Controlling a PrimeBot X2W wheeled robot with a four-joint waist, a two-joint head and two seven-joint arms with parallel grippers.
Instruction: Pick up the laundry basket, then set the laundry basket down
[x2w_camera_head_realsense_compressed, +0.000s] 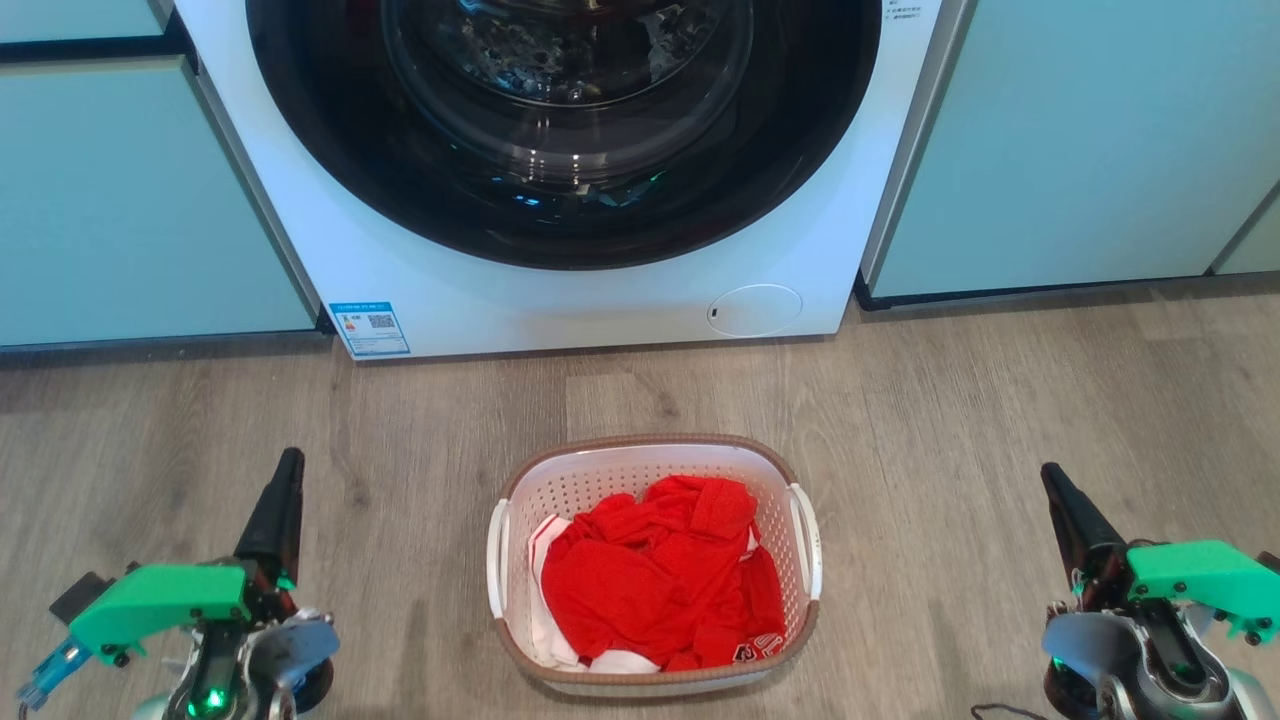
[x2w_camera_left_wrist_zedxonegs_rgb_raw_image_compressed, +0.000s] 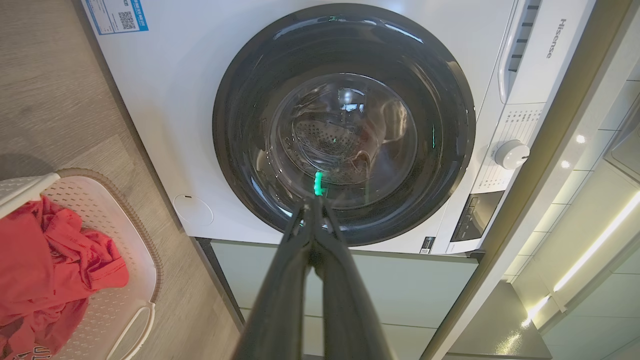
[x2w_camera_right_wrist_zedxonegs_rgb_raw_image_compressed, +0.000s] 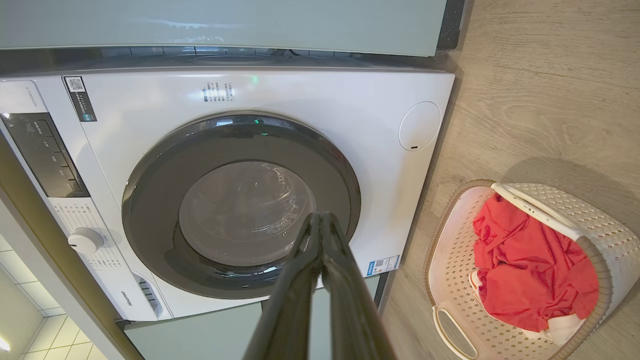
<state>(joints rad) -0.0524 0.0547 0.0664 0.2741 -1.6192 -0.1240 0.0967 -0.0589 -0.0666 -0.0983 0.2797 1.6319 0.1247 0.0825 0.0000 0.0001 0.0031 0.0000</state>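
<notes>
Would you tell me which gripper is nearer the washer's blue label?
Left. The left gripper is in front of the blue label low on the washer; the right gripper is far across, past the laundry basket.

Laundry basket (x2w_camera_head_realsense_compressed: 620, 480): white plastic, perforated walls, smooth with a soft sheen. Its rim band is brown with a woven-look texture.
Red cloth (x2w_camera_head_realsense_compressed: 650, 580) inside it: thin, matt, crumpled. White fabric (x2w_camera_head_realsense_compressed: 543, 545) shows under it at 9 o'clock, also matt.
Floor (x2w_camera_head_realsense_compressed: 1000, 420): wood-look planks, grey-brown grain, matt.
Washer (x2w_camera_head_realsense_compressed: 600, 310), at 12 o'clock from the basket: white body, smooth and glossy. Door (x2w_camera_head_realsense_compressed: 560, 210): dark glossy ring around clear glass, full of reflections.
Blue label (x2w_camera_head_realsense_compressed: 370, 328), at 7 o'clock on the washer front: paper or film, cannot tell which.
Cabinet fronts (x2w_camera_head_realsense_compressed: 1080, 140): pale green, smooth, satin.
Left hand (x2w_camera_head_realsense_compressed: 288, 465) and right hand (x2w_camera_head_realsense_compressed: 1050, 478): dark matt fingers. Mounts (x2w_camera_head_realsense_compressed: 160, 597): bright green plastic, smooth.
</notes>
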